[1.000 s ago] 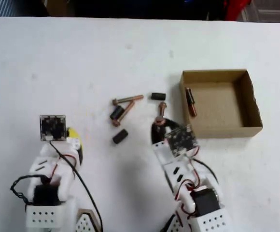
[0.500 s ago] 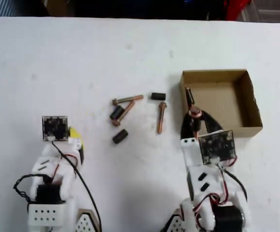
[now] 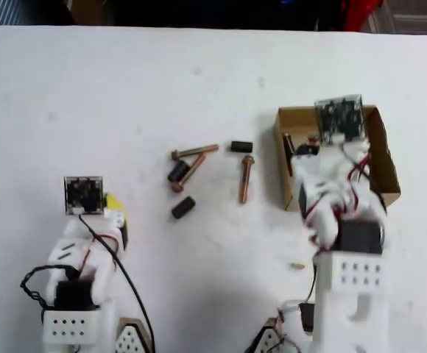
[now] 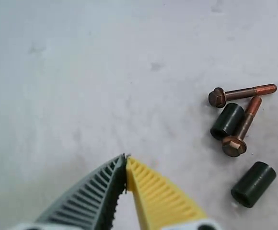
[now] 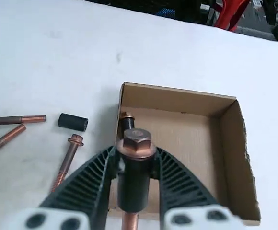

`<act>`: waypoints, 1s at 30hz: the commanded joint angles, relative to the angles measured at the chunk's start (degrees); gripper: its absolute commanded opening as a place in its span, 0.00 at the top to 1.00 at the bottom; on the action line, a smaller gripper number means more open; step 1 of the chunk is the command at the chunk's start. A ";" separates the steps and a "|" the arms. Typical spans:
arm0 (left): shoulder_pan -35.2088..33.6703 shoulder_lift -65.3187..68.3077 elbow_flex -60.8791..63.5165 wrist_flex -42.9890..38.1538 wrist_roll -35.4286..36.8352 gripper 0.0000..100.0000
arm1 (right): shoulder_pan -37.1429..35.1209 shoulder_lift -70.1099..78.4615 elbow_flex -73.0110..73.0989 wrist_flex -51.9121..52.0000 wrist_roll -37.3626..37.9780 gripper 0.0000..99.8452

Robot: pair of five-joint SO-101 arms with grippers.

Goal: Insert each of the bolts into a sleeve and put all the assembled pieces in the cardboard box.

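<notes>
Gripping a bolt-in-sleeve piece with the right end effector, over the cardboard box, close to the wall facing the loose parts. Held upright with long axis across the fingers, hex head up, shank end pointing down.

Already inside the box, against that same wall: second assembled piece, long axis along the wall.

Closed tip to tip, gripping nothing: left end effector, above the table, apart from the parts.

Loose on the table beside the box:
- near-box bolt, long axis near-far, head at the far end, shank pointing back toward the arms
- crosswise bolt, long axis left-right, head away from the box
- diagonal bolt, head at the near end, tip angled toward the box, touching middle sleeve
- far sleeve, just beyond the near-box bolt's head
- near sleeve, alone, nearest the arms
</notes>
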 commanded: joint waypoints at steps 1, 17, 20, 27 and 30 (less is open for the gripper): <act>-0.57 -0.48 0.00 -1.58 -0.53 0.98 | 1.89 7.60 -6.59 -3.21 0.70 0.98; -0.57 -0.48 0.00 -1.58 -0.53 0.98 | 4.44 48.75 -30.15 -5.85 0.79 0.98; -0.57 -0.40 0.00 -1.58 -0.53 0.98 | 4.44 56.75 -36.22 -5.76 0.79 0.98; -0.57 -0.31 0.00 -1.58 -0.53 0.98 | 6.11 72.40 -48.53 -5.67 0.79 0.98; -0.57 -0.31 0.00 -1.58 -0.53 0.98 | 6.20 76.79 -51.60 -5.58 0.79 0.98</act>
